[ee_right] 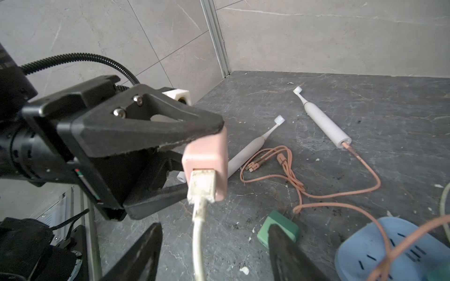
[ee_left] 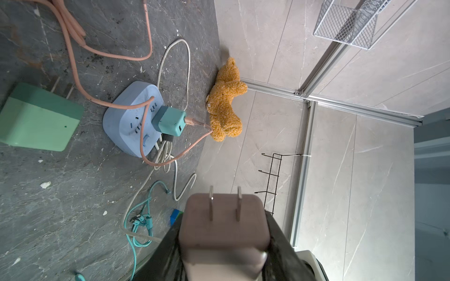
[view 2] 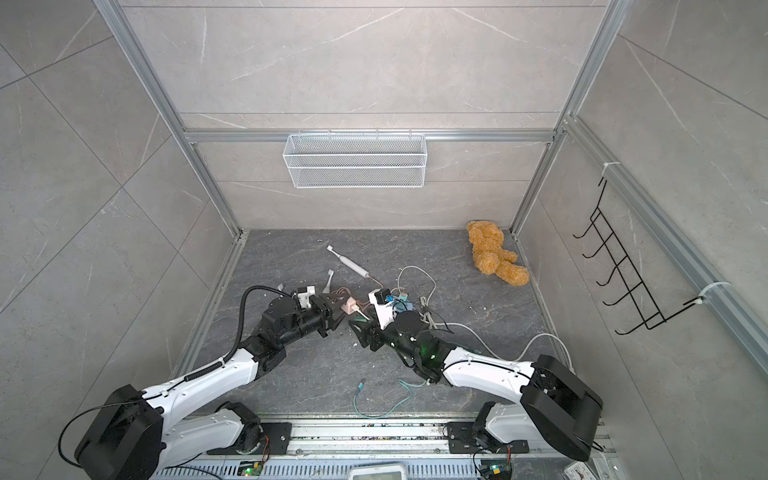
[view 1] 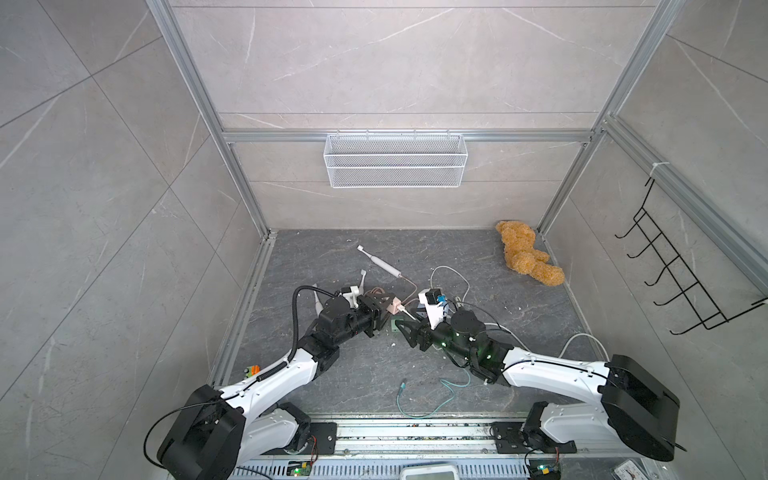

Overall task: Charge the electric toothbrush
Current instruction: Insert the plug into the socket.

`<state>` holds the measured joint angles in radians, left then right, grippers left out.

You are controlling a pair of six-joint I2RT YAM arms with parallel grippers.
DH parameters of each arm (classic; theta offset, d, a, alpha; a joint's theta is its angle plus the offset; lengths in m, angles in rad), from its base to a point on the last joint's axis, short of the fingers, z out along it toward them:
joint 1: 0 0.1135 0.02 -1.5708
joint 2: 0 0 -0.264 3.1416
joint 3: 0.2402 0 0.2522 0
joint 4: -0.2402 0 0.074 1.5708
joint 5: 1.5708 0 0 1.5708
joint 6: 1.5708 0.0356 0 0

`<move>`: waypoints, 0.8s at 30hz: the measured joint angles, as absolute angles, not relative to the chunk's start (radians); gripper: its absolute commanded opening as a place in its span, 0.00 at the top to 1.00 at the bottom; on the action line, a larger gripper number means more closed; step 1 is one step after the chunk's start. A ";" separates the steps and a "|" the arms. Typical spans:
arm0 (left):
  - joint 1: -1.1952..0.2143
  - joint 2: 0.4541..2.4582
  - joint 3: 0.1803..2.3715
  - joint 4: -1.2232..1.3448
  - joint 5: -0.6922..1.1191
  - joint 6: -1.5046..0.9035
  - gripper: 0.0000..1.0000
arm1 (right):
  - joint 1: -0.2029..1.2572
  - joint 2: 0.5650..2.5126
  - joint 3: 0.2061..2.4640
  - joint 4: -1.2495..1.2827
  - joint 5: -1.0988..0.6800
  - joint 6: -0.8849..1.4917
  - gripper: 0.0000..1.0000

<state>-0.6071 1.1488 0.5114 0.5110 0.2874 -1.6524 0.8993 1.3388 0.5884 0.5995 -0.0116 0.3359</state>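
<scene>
Toothbrush point(ee_right: 323, 124) (pink cable point(ee_right: 365, 167) plugged in) lies well beyond both jaws; L gripper point(ee_right: 202, 160) clamps adapter point(ee_left: 224, 228), R gripper point(ee_right: 214, 227) spread open.

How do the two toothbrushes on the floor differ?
The far brush has a pink cable plugged into its base; the near brush has none. The far brush lies in the open; the near brush lies by the left gripper, which holds a pink charger. Both are white, flat on the floor.
</scene>
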 measured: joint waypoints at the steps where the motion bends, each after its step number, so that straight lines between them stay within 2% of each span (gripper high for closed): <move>1: -0.608 1.152 0.511 0.513 0.287 -1.661 1.00 | 0.899 1.351 0.596 0.609 0.002 0.336 0.34; 4: -0.612 1.153 0.506 0.527 0.287 -1.681 1.00 | 0.899 1.367 0.608 0.633 0.028 0.335 0.36; 8: -0.614 1.153 0.499 0.533 0.284 -1.692 1.00 | 0.899 1.391 0.627 0.654 0.057 0.323 0.46; 13: -0.614 1.160 0.488 0.558 0.277 -1.710 1.00 | 0.901 1.420 0.636 0.678 0.056 0.321 0.45; 20: -0.619 1.179 0.479 0.593 0.274 -1.728 1.00 | 0.901 1.441 0.636 0.706 0.043 0.332 0.55; 22: -0.622 1.186 0.479 0.606 0.274 -1.729 1.00 | 0.901 1.446 0.636 0.719 0.041 0.337 0.55; 24: -0.626 1.193 0.479 0.618 0.275 -1.729 1.00 | 0.901 1.454 0.636 0.730 0.041 0.339 0.66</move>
